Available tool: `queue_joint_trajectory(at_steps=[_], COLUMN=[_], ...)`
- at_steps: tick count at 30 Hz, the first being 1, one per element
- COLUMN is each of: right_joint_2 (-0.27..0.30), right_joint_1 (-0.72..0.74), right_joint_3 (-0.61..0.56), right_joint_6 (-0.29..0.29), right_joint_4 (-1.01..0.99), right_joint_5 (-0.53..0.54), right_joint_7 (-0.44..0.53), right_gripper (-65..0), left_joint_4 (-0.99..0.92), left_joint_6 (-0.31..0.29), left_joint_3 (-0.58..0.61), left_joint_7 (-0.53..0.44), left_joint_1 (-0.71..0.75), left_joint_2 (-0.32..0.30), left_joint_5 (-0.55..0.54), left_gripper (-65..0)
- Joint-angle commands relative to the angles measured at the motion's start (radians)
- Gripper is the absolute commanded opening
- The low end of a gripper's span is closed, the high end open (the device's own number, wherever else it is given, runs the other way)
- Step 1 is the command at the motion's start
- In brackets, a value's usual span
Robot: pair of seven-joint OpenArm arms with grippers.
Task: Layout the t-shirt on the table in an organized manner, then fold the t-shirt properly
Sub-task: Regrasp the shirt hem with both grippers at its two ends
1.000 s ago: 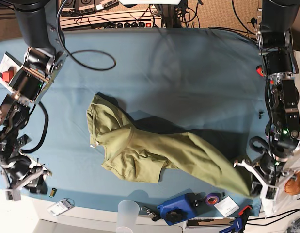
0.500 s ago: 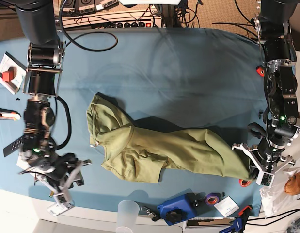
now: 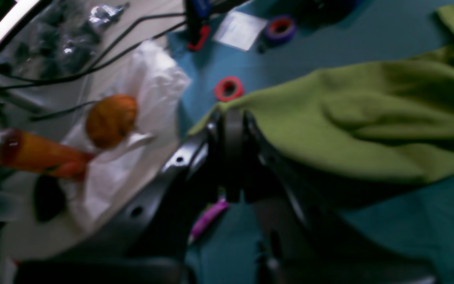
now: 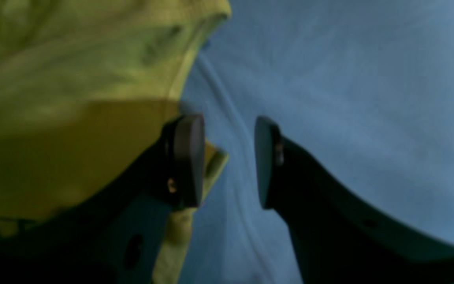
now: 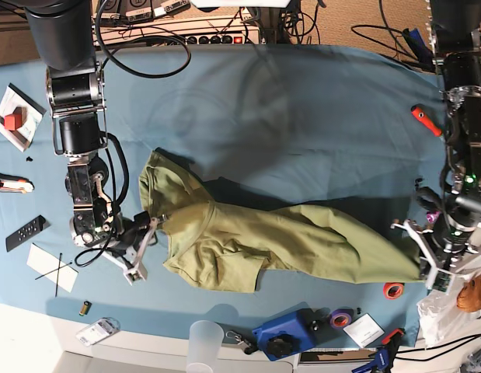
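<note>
The olive-green t-shirt (image 5: 256, 237) lies crumpled and stretched sideways across the blue table (image 5: 302, 116). In the base view my left gripper (image 5: 421, 264) is shut on the shirt's right end near the table's right edge. The left wrist view shows its jaws pinched together (image 3: 229, 118) on the shirt's edge (image 3: 369, 118). My right gripper (image 5: 151, 229) is open at the shirt's left edge, low over the table. In the right wrist view (image 4: 229, 157) its jaws stand apart over blue cloth (image 4: 349, 79), with the shirt (image 4: 73, 98) just beside the left finger (image 4: 189, 157).
A red tape ring (image 5: 392, 290), purple tape (image 5: 341, 317), a blue box (image 5: 283, 334) and a clear cup (image 5: 205, 342) lie along the front edge. A red-handled tool (image 5: 426, 120) lies at the right. A remote (image 5: 26, 231) and a white box (image 5: 15, 116) sit at the left.
My right arm has swung in from the table's left front edge to the shirt's left side. My left gripper has drawn the shirt's end further right, stretching it out.
</note>
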Motion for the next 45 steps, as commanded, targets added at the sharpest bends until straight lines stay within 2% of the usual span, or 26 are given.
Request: queue_joint_trajectory(at_steps=[1, 8, 13, 14, 15, 18, 21, 24, 26, 27, 30, 32, 34, 36, 39, 45], right_joint_2=[-0.009, -0.064, -0.071, -0.071, -0.071, -0.072, -0.072, -0.072, -0.072, -0.072, -0.072, -0.072, -0.075, -0.081, -0.098, -0.168], right_joint_1=[0.039, 0.027, 0.020, 0.019, 0.016, 0.009, 0.009, 0.010, 0.014, 0.017, 0.023, 0.026, 0.034, 0.034, 0.034, 0.037], right_joint_3=[0.004, 0.004, 0.004, 0.004, 0.004, 0.004, 0.004, 0.004, 0.004, 0.004, 0.004, 0.004, 0.004, 0.004, 0.004, 0.004], right_joint_6=[0.002, -0.019, -0.084, -0.095, -0.100, -0.113, -0.118, -0.117, -0.113, -0.095, -0.019, -0.010, -0.015, -0.048, -0.099, -0.124], right_joint_4=[0.009, 0.001, 0.001, 0.001, 0.001, 0.001, 0.002, 0.003, 0.003, 0.003, 0.003, 0.003, 0.003, 0.003, 0.003, -0.053], right_joint_5=[0.012, 0.010, 0.001, -0.009, -0.024, -0.041, -0.041, -0.056, -0.064, -0.063, -0.056, -0.057, -0.086, -0.143, -0.141, -0.143], right_joint_7=[0.030, -0.013, -0.028, -0.028, -0.026, -0.029, -0.013, 0.053, 0.045, 0.024, -0.042, -0.032, 0.023, 0.116, 0.210, 0.225], right_gripper=[-43.3, -43.3, -43.5, -44.5, -48.4, -64.7, -65.0, -65.0, -65.0, -62.4, -47.8, -41.4, -40.9, -41.0, -41.0, -41.0], left_joint_4=[0.018, 0.018, 0.018, 0.018, 0.018, 0.018, 0.018, 0.018, 0.018, 0.017, 0.017, 0.017, 0.017, 0.017, 0.017, 0.017], left_joint_6=[0.007, -0.004, -0.005, -0.006, -0.013, -0.055, -0.063, -0.063, -0.063, -0.063, -0.063, -0.063, -0.063, -0.063, -0.063, -0.063], left_joint_3=[-0.023, -0.154, -0.217, -0.224, -0.227, -0.228, -0.228, -0.228, -0.228, -0.228, -0.228, -0.228, -0.228, -0.228, -0.228, -0.228], left_joint_7=[-0.027, -0.034, -0.034, -0.034, -0.034, -0.034, -0.034, -0.034, -0.034, -0.034, -0.034, -0.034, -0.034, -0.034, -0.034, -0.034], left_joint_1=[-0.024, -0.024, -0.024, -0.024, -0.024, -0.024, -0.024, -0.024, -0.024, -0.024, -0.024, -0.024, -0.024, -0.024, -0.024, -0.024], left_joint_2=[-0.024, -0.027, -0.027, -0.026, -0.027, -0.026, -0.026, -0.026, -0.026, -0.026, -0.026, -0.026, -0.026, -0.026, -0.026, -0.026], left_joint_5=[0.001, 0.000, -0.011, -0.026, -0.042, -0.094, -0.124, -0.124, -0.123, -0.123, -0.123, -0.124, -0.124, -0.124, -0.124, -0.123], left_gripper=[-65.0, -65.0, -65.0, -65.0, -65.0, -65.0, -65.0, -65.0, -65.0, -65.0, -65.0, -65.0, -65.0, -65.0, -65.0, -65.0])
